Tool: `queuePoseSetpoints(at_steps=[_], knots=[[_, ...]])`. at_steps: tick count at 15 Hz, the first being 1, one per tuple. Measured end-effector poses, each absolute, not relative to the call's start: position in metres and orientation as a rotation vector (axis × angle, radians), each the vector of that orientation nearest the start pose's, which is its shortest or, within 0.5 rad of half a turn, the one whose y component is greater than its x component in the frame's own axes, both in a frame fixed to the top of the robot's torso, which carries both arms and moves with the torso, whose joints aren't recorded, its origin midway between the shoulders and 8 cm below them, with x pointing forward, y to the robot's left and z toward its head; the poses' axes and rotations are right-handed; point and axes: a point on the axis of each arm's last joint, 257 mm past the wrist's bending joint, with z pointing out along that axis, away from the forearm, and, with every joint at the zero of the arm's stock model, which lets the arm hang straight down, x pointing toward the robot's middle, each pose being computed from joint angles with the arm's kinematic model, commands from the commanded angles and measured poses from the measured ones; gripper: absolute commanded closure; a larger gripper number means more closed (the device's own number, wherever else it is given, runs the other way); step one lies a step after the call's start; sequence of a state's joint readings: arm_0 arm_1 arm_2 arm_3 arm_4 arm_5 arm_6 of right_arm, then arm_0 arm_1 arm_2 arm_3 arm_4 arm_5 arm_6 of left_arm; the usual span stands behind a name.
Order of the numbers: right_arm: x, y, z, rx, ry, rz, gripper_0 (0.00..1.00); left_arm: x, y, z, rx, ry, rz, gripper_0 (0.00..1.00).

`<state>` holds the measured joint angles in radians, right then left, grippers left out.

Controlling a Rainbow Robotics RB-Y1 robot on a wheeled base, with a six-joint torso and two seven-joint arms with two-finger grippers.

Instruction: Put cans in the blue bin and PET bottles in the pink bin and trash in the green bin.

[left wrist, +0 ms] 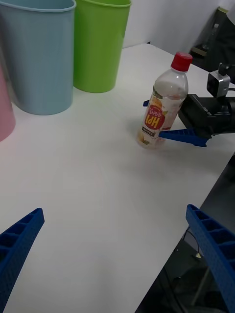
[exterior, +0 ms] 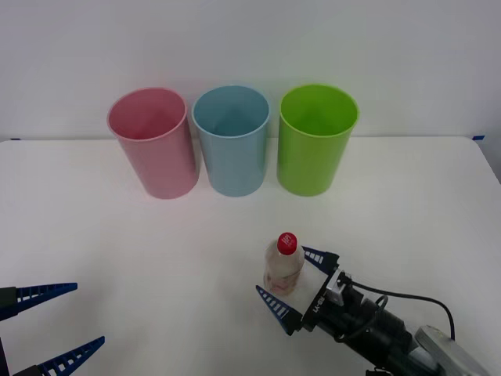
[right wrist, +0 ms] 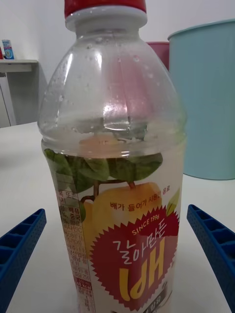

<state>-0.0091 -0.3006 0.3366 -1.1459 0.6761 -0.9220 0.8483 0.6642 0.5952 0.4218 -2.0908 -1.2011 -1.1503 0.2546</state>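
Bottle (exterior: 283, 265) with a red screw cap stands upright on the white table (exterior: 156, 258), just right of centre in the lower half of the front view, its clear upper body beaded with droplets and its label printed with leaves, a yellow fruit and a red heart bearing Korean lettering. Across the upper part of that view, from left to right, three tapered bins stand in a row near the table's far edge against a pale wall: the pink bin (exterior: 153, 144), the blue bin (exterior: 232, 141) and the green bin (exterior: 315, 141), the first two nearly touching and all three well apart from the bottle. At the lower left corner the left gripper (exterior: 59, 321) hangs over bare tabletop, its two blue ribbed fingers (exterior: 47, 292) spread wide with nothing between them. At the lower right the right gripper (exterior: 301, 276), on a black arm trailing a cable, reaches in from the corner with its fingers parted on either side of the bottle's lower body; the right wrist view shows a strip of table between each finger (right wrist: 210, 244) and the label, so the bottle is bracketed but not squeezed. Seen from the left wrist, the bottle (left wrist: 164, 105) stands right of the green bin (left wrist: 100, 44).
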Motion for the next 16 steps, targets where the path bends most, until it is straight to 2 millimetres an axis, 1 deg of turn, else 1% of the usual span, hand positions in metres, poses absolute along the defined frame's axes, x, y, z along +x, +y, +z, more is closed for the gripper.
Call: queuePoseSetpoints(at_steps=[11, 12, 13, 14, 16], knots=[[0.3951, -0.0530, -0.3120, -0.761, 1.318, 0.655, 0.00, 0.2584, 0.2655, -0.2070, 0.803, 1.807, -0.608, 0.00], [0.3955, -0.0528, -0.3115, -0.762, 1.316, 0.654, 0.57, 0.2584, 0.2655, -0.2070, 0.803, 1.807, -0.608, 0.00], [0.3960, -0.0527, -0.3110, -0.761, 1.316, 0.656, 0.94, 0.2584, 0.2655, -0.2070, 0.803, 1.807, -0.608, 0.00], [0.3962, -0.0529, -0.3106, -0.758, 1.316, 0.657, 0.99, 0.2584, 0.2655, -0.2070, 0.803, 1.807, -0.608, 0.00], [0.3968, -0.0532, -0.3097, -0.757, 1.312, 0.652, 1.00, 0.2584, 0.2655, -0.2070, 0.803, 1.807, -0.608, 0.00]])
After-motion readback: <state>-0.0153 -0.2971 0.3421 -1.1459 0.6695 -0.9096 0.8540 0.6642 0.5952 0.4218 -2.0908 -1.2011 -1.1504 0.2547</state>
